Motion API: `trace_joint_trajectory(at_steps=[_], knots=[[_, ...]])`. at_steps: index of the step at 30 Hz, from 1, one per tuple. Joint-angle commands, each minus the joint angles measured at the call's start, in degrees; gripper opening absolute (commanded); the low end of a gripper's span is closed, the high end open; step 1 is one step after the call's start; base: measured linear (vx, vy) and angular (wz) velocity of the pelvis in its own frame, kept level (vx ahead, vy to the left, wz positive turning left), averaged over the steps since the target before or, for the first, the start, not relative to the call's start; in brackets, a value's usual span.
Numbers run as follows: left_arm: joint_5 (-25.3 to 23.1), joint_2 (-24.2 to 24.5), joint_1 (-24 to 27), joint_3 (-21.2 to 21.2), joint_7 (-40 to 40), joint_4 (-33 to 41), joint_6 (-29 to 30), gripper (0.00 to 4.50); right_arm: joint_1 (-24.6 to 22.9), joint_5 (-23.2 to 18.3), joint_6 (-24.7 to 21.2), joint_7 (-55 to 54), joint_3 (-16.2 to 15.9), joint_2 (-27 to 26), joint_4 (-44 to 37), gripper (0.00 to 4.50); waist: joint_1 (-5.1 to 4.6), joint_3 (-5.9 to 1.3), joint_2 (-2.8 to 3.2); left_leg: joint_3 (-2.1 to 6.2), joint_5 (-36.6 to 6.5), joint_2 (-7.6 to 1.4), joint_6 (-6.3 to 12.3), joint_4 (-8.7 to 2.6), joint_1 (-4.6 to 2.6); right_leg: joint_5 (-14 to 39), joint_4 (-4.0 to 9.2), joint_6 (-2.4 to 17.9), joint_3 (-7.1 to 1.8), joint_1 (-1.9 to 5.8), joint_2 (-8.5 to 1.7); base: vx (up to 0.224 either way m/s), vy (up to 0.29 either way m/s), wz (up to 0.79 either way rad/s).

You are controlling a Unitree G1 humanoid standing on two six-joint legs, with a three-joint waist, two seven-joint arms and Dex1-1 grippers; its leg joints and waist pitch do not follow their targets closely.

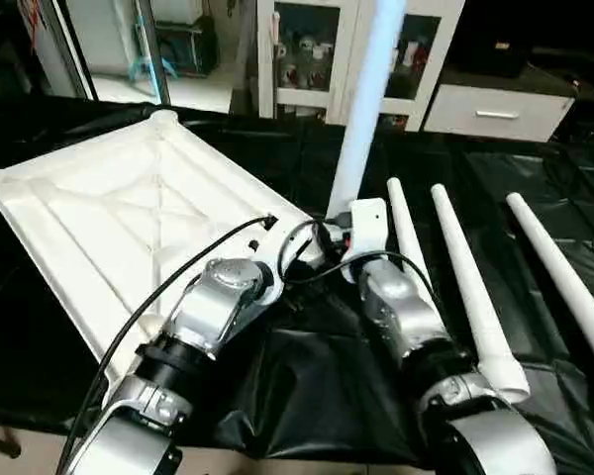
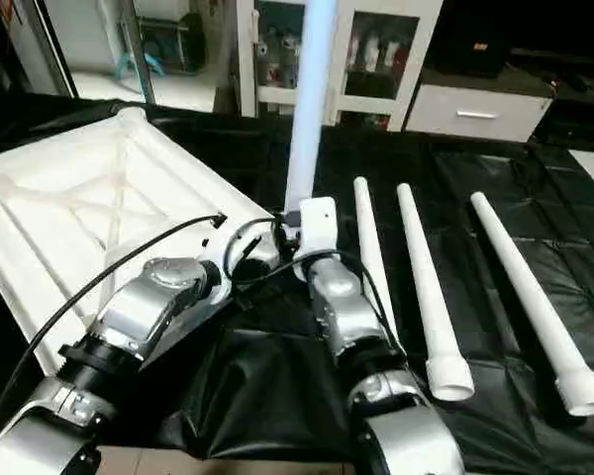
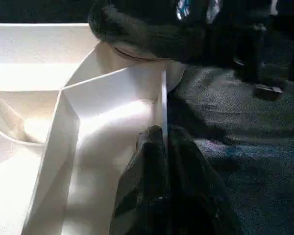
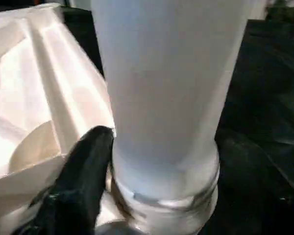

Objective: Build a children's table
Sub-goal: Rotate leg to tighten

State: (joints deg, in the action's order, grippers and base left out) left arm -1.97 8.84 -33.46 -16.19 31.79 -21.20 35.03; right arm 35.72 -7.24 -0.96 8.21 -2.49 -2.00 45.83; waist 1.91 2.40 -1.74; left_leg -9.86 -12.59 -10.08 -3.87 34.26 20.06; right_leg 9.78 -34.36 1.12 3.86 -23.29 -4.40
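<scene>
Covering the desk point(image 1: 535, 178) is a wrinkled black sheet point(image 1: 307, 386), on which all parts rest. Far behind stand a white glass-door cabinet point(image 1: 307, 49) and a white drawer unit point(image 1: 500, 109). Tabletop point(image 1: 129, 218): white plastic square, lying underside up at left, its X-shaped ribs and raised rim showing, one rounded corner socket at the far corner. Upright leg point(image 1: 366, 109): a white tapered tube standing in the tabletop's near right corner socket, rising out of the top of the head views; its wide threaded collar sits at the socket. Three loose legs point(image 2: 426, 287) lie side by side at right, wide ends toward the robot, apart from the tabletop. Both silver forearms and a black cable cross the near part of the scene and hide the socket area. Left gripper point(image 3: 164, 147): clenched on the thin edge of the tabletop's rim beside that corner. Right gripper point(image 4: 112, 161): its two black fingers stand on either side of the upright leg's base; whether it grips cannot be told.
</scene>
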Motion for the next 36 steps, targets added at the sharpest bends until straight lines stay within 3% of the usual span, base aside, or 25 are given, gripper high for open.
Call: trace_joint_trajectory(at_steps=[1, 3, 8, 10, 12, 17, 19, 21, 29, 30, 32, 36], knots=[[-0.08, 0.73, 1.14, -1.49, 1.84, 1.42, 0.51, 0.00, -0.88, -1.41, -1.71, 2.93, -0.60, 0.59, -2.19, 3.71, 0.29, -3.17, 0.26, 0.69, -7.75, -2.90, 2.32, -4.49, 0.11, 9.25, 3.49, 12.28, -2.83, 3.14, -4.08, 0.000, 0.000, 0.00], [-0.09, 3.33, 3.75, -3.62, 5.25, 4.94, -0.02, 0.00, -3.70, -5.58, -7.22, 11.33, -0.43, 2.61, -9.60, 3.82, 0.30, -3.13, 0.12, 0.79, -7.24, -3.08, 3.35, -4.53, 0.25, 8.39, 3.36, 12.12, -2.89, 3.31, -4.09, 0.000, 0.000, 0.00], [1.97, 8.15, 7.03, -5.94, 12.38, 11.48, 1.85, 0.00, -7.67, -8.15, -14.77, 22.20, -2.87, 9.63, -20.29, 4.18, 0.41, -2.95, 0.30, 0.71, -6.40, -3.19, 3.47, -4.59, 0.07, 8.34, 3.38, 12.51, -2.88, 3.15, -3.85, 0.000, 0.000, 0.00], [2.60, 11.45, 8.39, -7.76, 16.60, 14.51, 2.00, 0.00, -9.49, -8.88, -15.89, 28.56, -4.46, 14.20, -24.04, 4.18, 0.57, -2.92, 1.66, 0.76, -8.16, -3.09, 2.46, -4.59, -0.34, 9.21, 3.48, 12.68, -2.83, 2.85, -3.71, 0.000, 0.000, 0.00], [3.31, 13.27, 8.98, -8.56, 18.99, 16.59, 2.67, 0.00, -11.05, -9.46, -16.09, 33.98, -5.24, 18.31, -26.88, 4.18, 0.52, -2.85, 1.17, 0.53, -9.47, -2.98, 2.30, -4.52, -0.25, 9.07, 3.70, 13.15, -2.95, 3.04, -3.62, 0.000, 0.000, 0.00], [4.75, 17.37, 9.36, -10.70, 25.67, 20.19, 1.95, 0.00, -13.44, -11.35, -18.11, 45.54, -6.01, 26.55, -32.48, 4.18, 1.21, -2.87, 1.25, 0.61, -7.41, -3.03, 3.44, -4.38, -0.06, 8.20, 3.48, 13.49, -2.95, 3.22, -3.64, 0.000, 0.000, 0.00], [4.92, 17.91, 9.49, -10.95, 26.47, 20.78, 2.16, 0.00, -13.82, -11.55, -18.74, 47.08, -6.33, 27.60, -33.48, 4.18, 1.22, -2.81, 0.79, 0.57, -7.47, -3.01, 3.78, -4.37, 0.06, 9.26, 3.60, 13.59, -2.92, 3.20, -3.74, 0.000, 0.000, 0.00], [5.33, 19.95, 9.72, -12.23, 28.99, 22.11, 2.58, 0.00, -14.68, -11.10, -19.55, 52.43, -9.20, 31.08, -35.68, 4.18, 1.42, -2.77, 0.93, 0.65, -7.79, -3.12, 3.57, -4.39, -0.08, 11.49, 3.73, 13.18, -2.93, 3.13, -3.85, 0.000, 0.000, 0.00], [5.62, 20.36, 9.58, -12.44, 29.63, 22.67, 2.83, 0.00, -14.26, -9.97, -18.93, 55.44, -11.79, 31.93, -36.77, 4.18, 1.37, -2.82, 0.56, 0.70, -8.06, -3.09, 2.98, -4.32, -0.01, 14.14, 3.95, 12.27, -2.92, 3.06, -3.91, 0.000, 0.000, 0.00], [5.50, 20.27, 9.23, -12.64, 29.82, 21.90, 2.41, 0.00, -13.68, -9.20, -18.75, 55.65, -12.38, 31.24, -36.02, 4.18, 1.50, -2.92, 1.65, 0.81, -7.21, -3.08, 2.86, -4.26, -0.14, 12.16, 3.66, 12.72, -2.93, 2.97, -3.85, 0.000, 0.000, 0.00], [5.46, 20.25, 9.17, -12.76, 29.86, 21.71, 2.30, 0.00, -13.47, -8.74, -18.48, 55.40, -12.57, 30.94, -35.51, 4.18, 1.29, -3.01, 1.00, 0.70, -6.95, -2.99, 2.93, -4.20, -0.06, 10.48, 3.64, 13.20, -2.85, 3.11, -3.68, 0.000, 0.000, 0.00], [5.13, 20.35, 8.72, -13.39, 30.80, 21.55, 2.18, 0.00, -12.82, -8.18, -17.80, 55.45, -13.31, 30.38, -34.13, 4.03, 1.37, -3.03, 1.15, 0.73, -7.21, -3.01, 2.71, -4.21, -0.08, 10.19, 3.57, 13.61, -2.85, 3.21, -3.74, 0.000, 0.000, 0.00]])
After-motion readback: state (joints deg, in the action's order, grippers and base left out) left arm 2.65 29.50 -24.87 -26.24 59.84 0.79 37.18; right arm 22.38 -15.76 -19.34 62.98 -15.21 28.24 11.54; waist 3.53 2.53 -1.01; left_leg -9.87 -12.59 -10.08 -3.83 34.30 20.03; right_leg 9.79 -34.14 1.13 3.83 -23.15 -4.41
